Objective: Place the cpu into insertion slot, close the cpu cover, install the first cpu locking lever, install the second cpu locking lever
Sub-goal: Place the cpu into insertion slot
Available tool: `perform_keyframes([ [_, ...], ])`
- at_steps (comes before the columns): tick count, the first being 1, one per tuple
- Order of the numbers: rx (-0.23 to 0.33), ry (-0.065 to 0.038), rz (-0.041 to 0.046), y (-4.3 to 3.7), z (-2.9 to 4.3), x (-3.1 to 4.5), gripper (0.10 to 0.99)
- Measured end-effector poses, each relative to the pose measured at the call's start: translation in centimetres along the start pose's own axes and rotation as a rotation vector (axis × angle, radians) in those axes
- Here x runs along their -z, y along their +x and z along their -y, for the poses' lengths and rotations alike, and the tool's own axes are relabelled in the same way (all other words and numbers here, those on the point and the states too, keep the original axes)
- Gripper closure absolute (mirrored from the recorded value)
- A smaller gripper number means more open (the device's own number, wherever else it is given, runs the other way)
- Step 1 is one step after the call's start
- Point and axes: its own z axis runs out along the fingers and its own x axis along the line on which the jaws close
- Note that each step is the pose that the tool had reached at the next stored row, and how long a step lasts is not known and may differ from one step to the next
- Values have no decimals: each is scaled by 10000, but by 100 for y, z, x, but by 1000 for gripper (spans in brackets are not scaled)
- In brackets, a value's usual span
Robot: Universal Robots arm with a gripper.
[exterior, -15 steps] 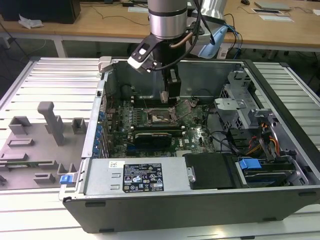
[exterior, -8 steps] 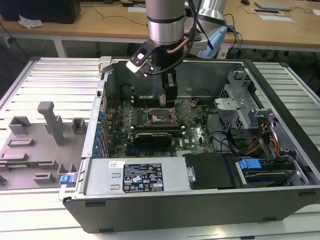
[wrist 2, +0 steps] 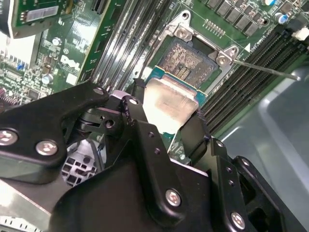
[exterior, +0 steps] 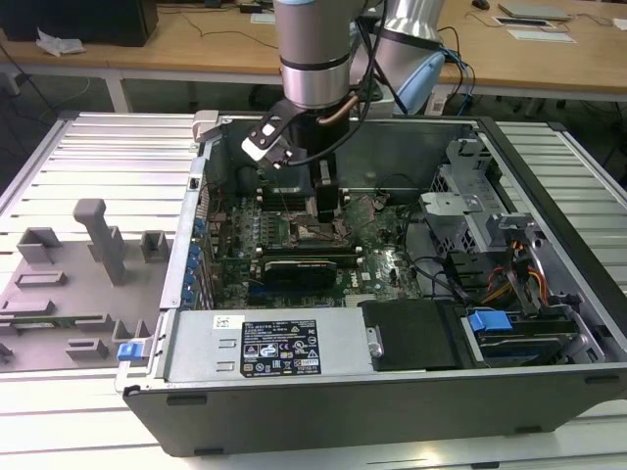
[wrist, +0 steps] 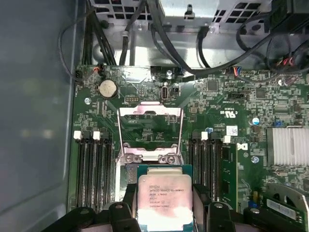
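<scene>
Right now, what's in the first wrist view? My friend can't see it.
The end effector holds the cpu, silver face up, over a green motherboard. Beyond it the cpu cover stands open, with black memory slots on either side.

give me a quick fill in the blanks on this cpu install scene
1. The gripper is shut on the ____.
2. The cpu cover stands ____, not closed.
3. The slot shows its pin field bare, so it is ____.
4. Long black memory slots run along ____ sides of the slot.

Missing words: cpu; open; empty; both
</scene>
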Motion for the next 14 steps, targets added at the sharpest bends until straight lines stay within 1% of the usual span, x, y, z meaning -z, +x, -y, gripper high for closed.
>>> perform_keyframes([
  [5, 0, 0, 0, 6, 43, -159, 545],
  [9, 1, 1, 2, 28, 60, -207, 545],
  [14, 0, 0, 0, 78, 77, -240, 545],
])
